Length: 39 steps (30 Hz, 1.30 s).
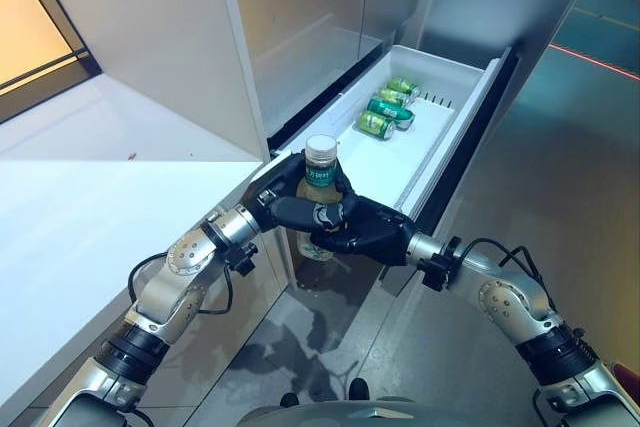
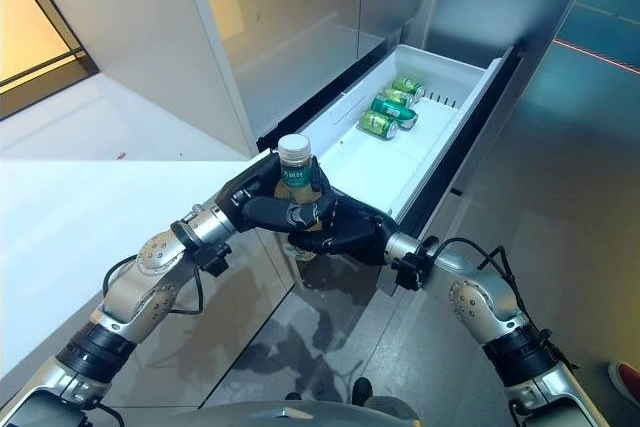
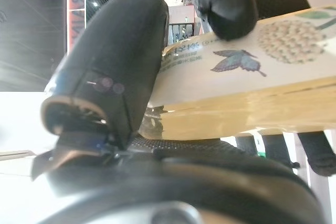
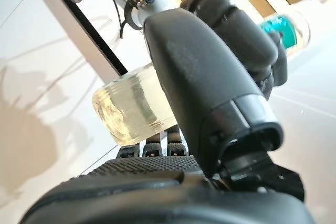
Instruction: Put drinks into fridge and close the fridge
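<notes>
where open, drawer (image 1: 470, 117) with cans (image 1: 388, 107)

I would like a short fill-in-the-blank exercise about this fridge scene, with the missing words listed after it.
1. The bottle is held by the ____ hand, and the right hand is at it, still open.
2. The fridge drawer stands ____.
3. The green cans lie at the ____ end of the drawer.
4. The bottle's cap points ____.

Missing words: left; open; far; up
</notes>
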Available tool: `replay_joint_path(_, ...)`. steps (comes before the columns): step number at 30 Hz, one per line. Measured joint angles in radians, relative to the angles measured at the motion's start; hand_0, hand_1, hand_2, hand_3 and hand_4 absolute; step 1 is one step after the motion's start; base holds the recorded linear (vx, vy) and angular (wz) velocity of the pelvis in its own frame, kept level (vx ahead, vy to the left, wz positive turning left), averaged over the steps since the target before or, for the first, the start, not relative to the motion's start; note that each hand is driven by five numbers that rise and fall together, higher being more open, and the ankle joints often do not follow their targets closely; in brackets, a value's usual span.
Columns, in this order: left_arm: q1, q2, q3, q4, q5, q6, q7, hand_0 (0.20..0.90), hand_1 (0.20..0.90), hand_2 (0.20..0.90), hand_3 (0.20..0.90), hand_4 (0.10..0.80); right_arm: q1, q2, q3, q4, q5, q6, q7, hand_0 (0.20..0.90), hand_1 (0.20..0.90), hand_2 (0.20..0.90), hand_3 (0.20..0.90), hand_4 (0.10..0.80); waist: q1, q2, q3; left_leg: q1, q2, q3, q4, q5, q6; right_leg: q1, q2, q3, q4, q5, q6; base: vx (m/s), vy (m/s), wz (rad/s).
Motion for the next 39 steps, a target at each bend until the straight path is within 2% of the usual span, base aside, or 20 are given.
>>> replay_joint_path(3,0.000,0.000,-0.017,0.027,-0.047,0.000,-0.005,0.300,0.300,0.300,0.200,0.100,0.001,0.000,0.035,0.000,0.006,0.008,-0.021,0.300,0.300,0.300,0.200,0.100,-0.004,0.000,0.000,0.009,0.000,0.002,0.000,0.000,0.000,0.009,0.000,0.002,0.000,0.000,0.000,0.000,0.005,-0.01)
replay_joint_path(15,0.000,-0.003,-0.037,0.027,-0.146,-0.013,-0.003,0.300,0.300,0.300,0.200,0.100,0.000,0.001,0.052,0.000,0.005,0.003,-0.034,0.300,0.300,0.300,0.200,0.100,-0.003,-0.002,-0.025,0.009,-0.001,0.003,0.000,0.000,0.000,0.008,0.000,0.003,0.000,0.000,0.000,0.000,0.000,0.00)
replay_joint_path(16,0.000,-0.003,-0.042,0.027,-0.146,-0.021,-0.003,0.300,0.300,0.300,0.200,0.100,0.000,0.001,0.051,0.000,-0.004,0.003,-0.030,0.352,0.352,0.352,0.260,0.160,-0.003,-0.004,-0.026,0.009,-0.001,0.003,0.000,0.000,0.000,0.007,0.000,0.003,0.000,0.000,0.000,0.000,0.000,0.00)
replay_joint_path(17,0.000,-0.002,-0.044,0.027,-0.146,-0.021,-0.002,0.300,0.300,0.300,0.200,0.100,-0.001,0.000,0.051,0.000,-0.017,0.001,-0.022,0.608,0.608,0.608,0.560,0.460,-0.003,-0.005,-0.027,0.009,-0.001,0.004,0.000,0.000,0.000,0.007,0.000,0.003,0.000,0.000,0.000,0.000,0.000,0.00)
replay_joint_path(18,0.000,-0.002,-0.045,0.027,-0.146,-0.022,-0.002,0.300,0.300,0.300,0.200,0.100,-0.002,-0.003,0.050,0.000,-0.021,0.001,-0.019,0.775,0.775,0.775,0.755,0.655,-0.003,-0.005,-0.028,0.009,-0.001,0.004,0.000,0.000,0.000,0.006,0.000,0.004,0.000,0.000,0.000,0.000,0.000,0.00)
replay_joint_path(19,0.000,-0.002,-0.046,0.027,-0.147,-0.023,0.000,0.300,0.300,0.300,0.200,0.100,-0.008,-0.008,0.051,-0.001,-0.024,0.003,-0.015,0.900,0.900,0.900,0.900,0.800,-0.003,-0.006,-0.028,0.009,-0.001,0.004,0.000,0.000,0.000,0.006,0.000,0.004,0.000,0.000,0.000,0.000,0.000,0.00)
replay_joint_path(28,-0.005,-0.001,-0.072,0.027,-0.143,-0.027,-0.016,0.300,0.300,0.300,0.200,0.100,-0.074,-0.032,0.079,-0.001,-0.025,0.061,0.009,0.900,0.900,0.900,0.900,0.800,-0.003,-0.005,-0.029,0.006,-0.001,0.007,0.000,0.000,0.000,0.001,0.001,0.012,0.000,0.000,0.000,0.002,0.001,-0.01)
replay_joint_path(39,-0.007,0.001,-0.072,0.027,-0.143,-0.027,-0.003,0.300,0.300,0.300,0.200,0.100,-0.147,-0.064,0.126,-0.001,-0.045,0.090,0.009,0.900,0.900,0.900,0.900,0.800,-0.001,-0.006,-0.029,0.009,-0.002,0.015,0.000,0.000,0.000,-0.001,0.003,0.025,0.000,0.003,0.001,0.012,0.001,-0.02)
